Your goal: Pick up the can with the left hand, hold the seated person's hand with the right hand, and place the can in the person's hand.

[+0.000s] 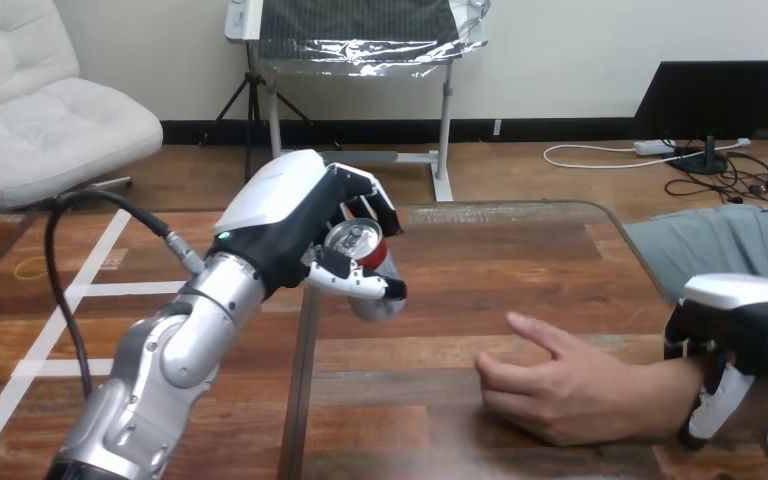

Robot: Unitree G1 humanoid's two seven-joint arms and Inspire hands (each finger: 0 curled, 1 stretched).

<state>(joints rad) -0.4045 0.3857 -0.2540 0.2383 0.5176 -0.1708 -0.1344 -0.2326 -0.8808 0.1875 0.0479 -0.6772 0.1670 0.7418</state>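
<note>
Can (352, 238) gripped above the table (520, 270) by left robot hand (280, 215); right robot hand (735, 320) clasps the person's wrist (665, 385).

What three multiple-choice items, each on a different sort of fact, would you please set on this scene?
1. Where is the can?
A. standing on the table
B. raised in the left hand
C. in the person's hand

2. What colour is the can's side?
A. red
B. blue
C. green

3. How is the right hand?
A. open, flat on the table
B. fingers curled round the person's wrist
C. shut on the can

Answers:
1 B: the left hand's fingers and thumb wrap the can, which hangs tilted above the table's left edge.
2 A: red shows between the fingers, below the silver top.
3 B: the right hand sits over the wrist with a finger curled down its near side, while the person's hand rests on the table without the can.
</note>
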